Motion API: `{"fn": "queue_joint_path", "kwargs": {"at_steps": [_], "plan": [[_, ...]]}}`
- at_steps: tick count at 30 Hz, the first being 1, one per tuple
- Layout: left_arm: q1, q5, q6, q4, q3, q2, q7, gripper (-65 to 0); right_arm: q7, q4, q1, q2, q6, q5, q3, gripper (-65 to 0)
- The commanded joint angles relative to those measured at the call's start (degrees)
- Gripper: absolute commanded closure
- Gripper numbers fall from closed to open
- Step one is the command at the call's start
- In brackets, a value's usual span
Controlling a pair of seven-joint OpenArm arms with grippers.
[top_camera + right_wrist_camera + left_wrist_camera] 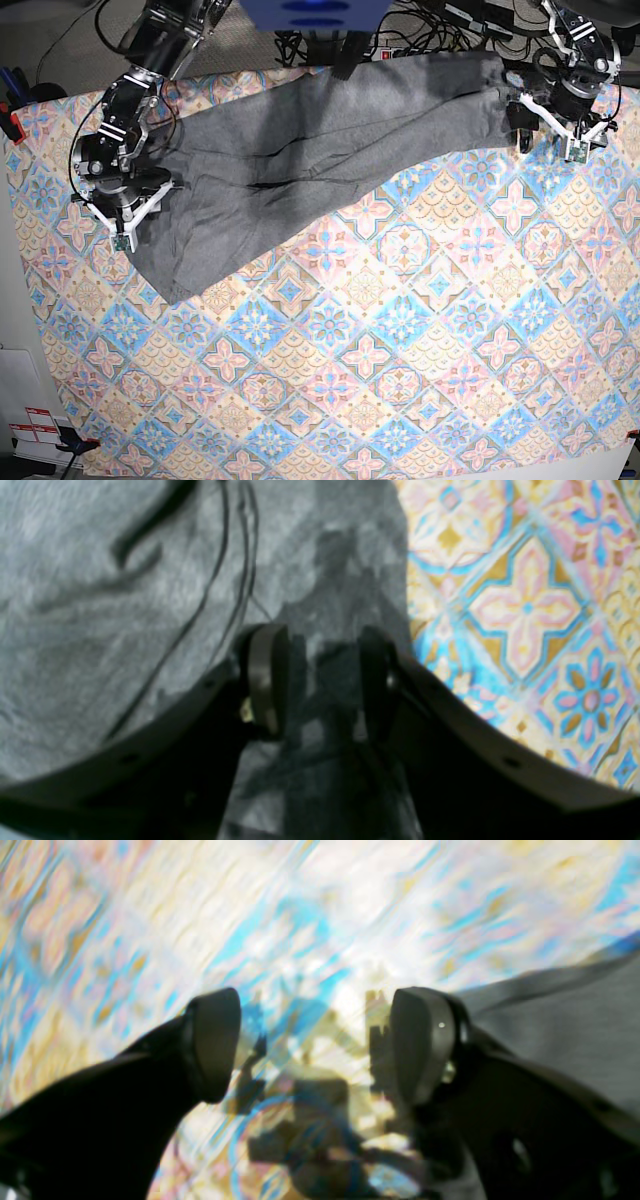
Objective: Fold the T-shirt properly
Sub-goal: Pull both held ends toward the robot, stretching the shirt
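The grey T-shirt (300, 160) lies stretched out and wrinkled in a diagonal band across the far part of the patterned tablecloth (400, 330). My right gripper (125, 225) is open over the shirt's lower-left end. In the right wrist view its fingers (267, 680) stand apart above the grey fabric (100, 605), close to the shirt's edge, with nothing between them. My left gripper (548, 140) is open just past the shirt's upper-right end. In the blurred left wrist view the gripper (315, 1045) is over tablecloth, with grey cloth (575, 1030) to its right.
Cables and arm bases (320, 20) crowd the table's back edge. A red clamp (10, 125) holds the cloth at the left edge. White paper (30, 420) lies off the table at the lower left. The table's front edge runs along the bottom right.
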Motion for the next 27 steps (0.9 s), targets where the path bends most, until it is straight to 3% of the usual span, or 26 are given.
{"fn": "queue_joint_path", "kwargs": {"at_steps": [1,4,9,14,21,27], "plan": [[0.2,-0.6,0.6,2.8,-0.3,-0.8,-1.3,-46.0,1.0,1.3,0.7,0.6,-0.3,0.3,0.1,-23.5],[0.2,-0.6,0.6,7.7,-0.2,2.0,-1.3,-47.6,1.0,1.3,0.7,0.4,-0.3,0.3,0.1,-24.1],[4.7,0.1,0.6,12.0,1.5,4.6,-1.3,-65.0,1.0,1.3,0.6,0.4,-0.3,0.3,0.1,-24.1],[12.8,-1.7,0.6,11.8,8.4,2.2,-1.3,-65.0,1.0,1.2,0.5,0.4,-0.3,0.3,0.1,-24.1],[18.4,-7.4,0.6,11.1,8.0,2.2,-1.3,-65.0,1.0,0.7,0.4,0.4,-0.3,0.3,-2.4,-24.1],[18.4,-10.3,0.6,9.2,2.2,3.8,-1.3,-64.6,1.5,0.7,-1.0,0.4,-0.3,0.3,-5.6,-24.1]]}}
